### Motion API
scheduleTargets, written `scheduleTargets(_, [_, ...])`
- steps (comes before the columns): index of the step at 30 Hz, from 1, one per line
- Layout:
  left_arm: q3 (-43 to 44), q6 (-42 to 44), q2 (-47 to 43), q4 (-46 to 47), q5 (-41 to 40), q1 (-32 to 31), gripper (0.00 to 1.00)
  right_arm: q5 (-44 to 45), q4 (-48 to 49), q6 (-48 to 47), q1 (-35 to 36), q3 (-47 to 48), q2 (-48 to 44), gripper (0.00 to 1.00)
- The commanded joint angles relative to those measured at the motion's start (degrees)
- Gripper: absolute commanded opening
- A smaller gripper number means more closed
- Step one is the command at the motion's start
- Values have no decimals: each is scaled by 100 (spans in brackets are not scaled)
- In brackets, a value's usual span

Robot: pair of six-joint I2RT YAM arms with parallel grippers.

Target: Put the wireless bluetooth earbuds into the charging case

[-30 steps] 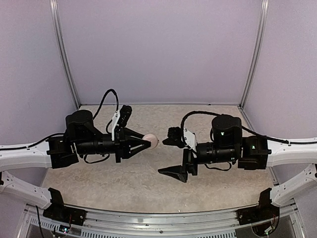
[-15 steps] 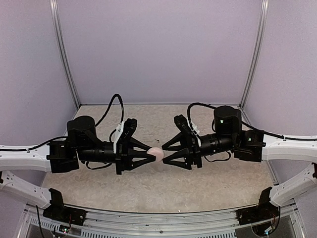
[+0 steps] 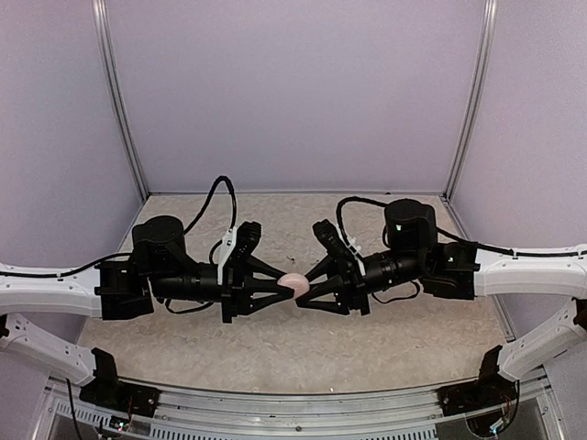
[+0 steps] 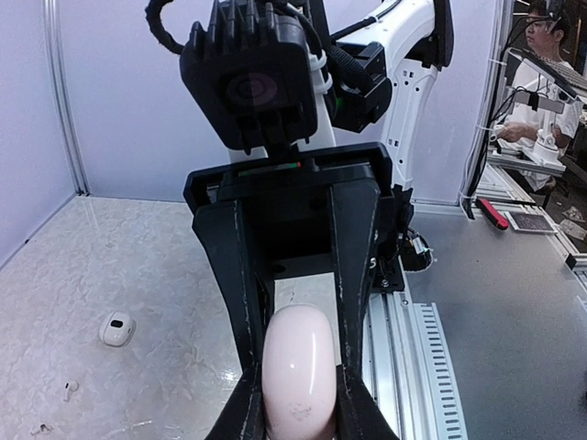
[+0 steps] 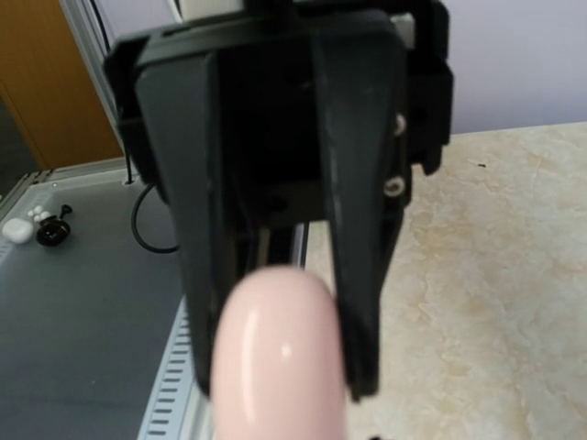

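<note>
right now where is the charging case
In the left wrist view the charging case is at lower centre, held up off the table between the two end effectors.

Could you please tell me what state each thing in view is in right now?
left hand: shut on the pale pink charging case, above the table.
right hand: shut on the same object from the opposite side.
charging case: clamped between both hands, off the table.
small white item: lying on the table, untouched.
tiny white piece: loose on the table; too small to identify.
</note>
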Motion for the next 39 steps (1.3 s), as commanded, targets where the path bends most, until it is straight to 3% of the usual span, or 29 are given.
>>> scheduleTargets(1, [80, 81, 118, 271, 68, -21, 17, -131, 89, 9, -1, 205, 99, 32])
scheduleTargets(10, [69, 2, 166, 356, -8, -8, 17, -149, 64, -56, -1, 164, 70, 15])
scheduleTargets(14, [35, -95, 110, 381, -147, 17, 27, -83, 21, -104, -1, 132, 18, 9])
scheduleTargets(18, [37, -139, 14, 351, -361, 27, 48, -19, 2, -133, -1, 86, -56, 7])
scheduleTargets(20, [33, -139, -33, 357, -468, 33, 50, -4, -14, -155, 0, 72, -70, 6])
scheduleTargets(39, [77, -775, -34, 491, -617, 502, 49, 149, -198, -342, -1, -33, -231, 1])
